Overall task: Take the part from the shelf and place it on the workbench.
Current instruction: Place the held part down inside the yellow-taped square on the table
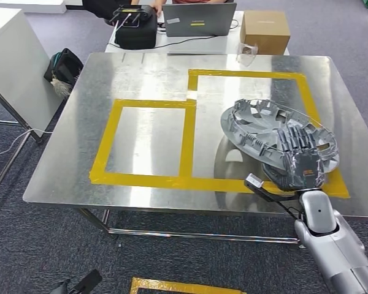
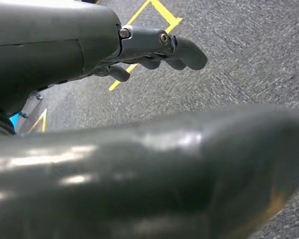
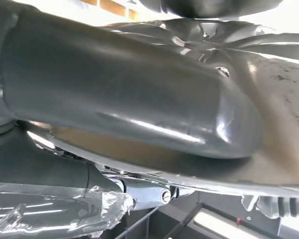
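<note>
A grey plastic wheel cover (image 1: 260,122) hangs tilted just over the right end of the metal workbench (image 1: 149,73), inside the right yellow-taped rectangle (image 1: 247,75). My right hand (image 1: 302,158) grips its near rim, fingers spread on top. In the right wrist view the thick thumb (image 3: 133,99) presses on the cover's surface (image 3: 283,99) and the darker fingers (image 3: 148,193) lie on its other side. My left hand (image 2: 155,47) hangs over the grey carpet, fingers stretched out and holding nothing.
A second taped rectangle (image 1: 149,141) marks the bench's left half. Behind the bench a table carries a laptop (image 1: 199,18), a black case (image 1: 135,27) and a cardboard box (image 1: 264,30), with a person there. A white table (image 1: 15,61) stands left; a black bag (image 1: 64,67) lies on the floor.
</note>
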Robot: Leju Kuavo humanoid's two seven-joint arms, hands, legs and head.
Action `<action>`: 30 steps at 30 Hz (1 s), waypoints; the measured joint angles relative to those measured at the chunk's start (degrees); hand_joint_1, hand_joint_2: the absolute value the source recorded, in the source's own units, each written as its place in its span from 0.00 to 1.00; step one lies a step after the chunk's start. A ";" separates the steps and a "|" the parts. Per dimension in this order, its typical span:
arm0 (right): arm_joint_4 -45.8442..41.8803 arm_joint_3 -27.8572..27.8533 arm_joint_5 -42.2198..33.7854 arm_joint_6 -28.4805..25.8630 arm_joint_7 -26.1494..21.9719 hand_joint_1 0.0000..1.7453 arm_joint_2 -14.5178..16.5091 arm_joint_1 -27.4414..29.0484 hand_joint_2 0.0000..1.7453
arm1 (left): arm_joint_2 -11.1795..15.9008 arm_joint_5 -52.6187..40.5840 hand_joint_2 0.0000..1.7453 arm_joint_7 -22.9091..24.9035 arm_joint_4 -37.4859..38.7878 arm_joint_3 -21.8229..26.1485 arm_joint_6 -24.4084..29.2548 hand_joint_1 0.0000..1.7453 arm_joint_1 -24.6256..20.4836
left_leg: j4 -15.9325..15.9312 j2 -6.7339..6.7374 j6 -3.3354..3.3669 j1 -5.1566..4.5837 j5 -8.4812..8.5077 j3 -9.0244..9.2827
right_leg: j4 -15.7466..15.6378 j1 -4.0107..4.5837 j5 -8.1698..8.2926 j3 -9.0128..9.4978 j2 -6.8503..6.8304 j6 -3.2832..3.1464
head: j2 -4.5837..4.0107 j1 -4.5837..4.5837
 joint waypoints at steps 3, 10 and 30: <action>0.44 0.13 0.01 0.00 0.00 0.00 0.29 -0.20 0.00 | -0.01 0.00 0.00 0.02 0.00 0.00 -0.11 0.00 -0.06 | 0.00 0.00 0.00 0.00 0.00 0.00 | 0.00 0.00 0.01 0.00 0.00 0.00 | 0.00 0.00; 1.31 0.43 0.01 -0.03 0.00 0.00 0.79 -0.73 0.00 | -0.03 0.00 0.00 0.02 0.00 0.00 -0.12 0.00 -0.24 | 0.00 0.00 0.00 -0.01 0.00 -0.01 | 0.00 -0.01 0.01 0.00 -0.02 -0.01 | 0.00 0.00; 3.90 1.61 -0.32 0.18 -1.19 0.00 3.82 -3.75 0.00 | 0.00 1.00 0.00 3.03 0.00 0.01 -17.13 0.00 -1.15 | 0.18 0.01 0.13 -0.15 -0.10 -0.09 | -0.02 -0.11 0.10 -0.01 0.01 0.12 | 0.00 -0.01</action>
